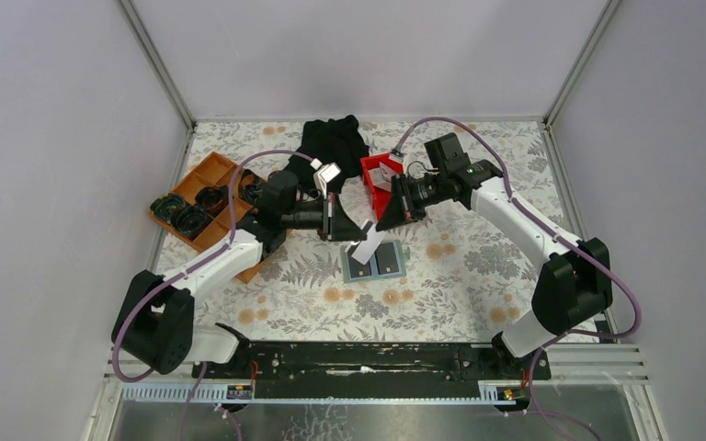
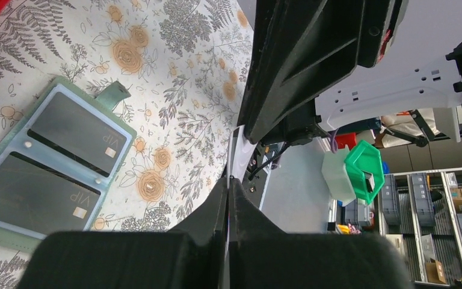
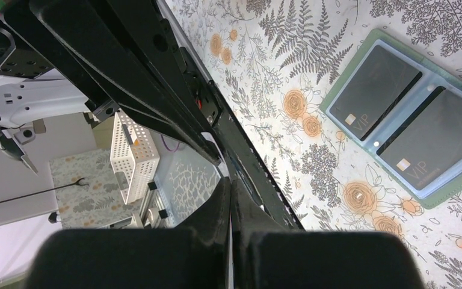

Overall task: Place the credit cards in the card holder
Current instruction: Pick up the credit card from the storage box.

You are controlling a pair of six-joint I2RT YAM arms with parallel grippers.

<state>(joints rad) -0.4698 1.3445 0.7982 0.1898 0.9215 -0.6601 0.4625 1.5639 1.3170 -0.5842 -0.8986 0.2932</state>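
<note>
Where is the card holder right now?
In the top view, the card holder lies open at mid-table, right of the orange tray, just below the white card.

Open card holder (image 2: 3,233) lies flat, two dark cards (image 2: 75,133) slotted inside; white card (image 1: 365,246) tilted over it

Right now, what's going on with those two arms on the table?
Both arms meet just above the open card holder. The left pincer is shut on a white card held off the table. The right pincer looks shut on the same card, as in a hand-over. Two dark cards already sit in the holder's slots. The white one is not in yet.
</note>
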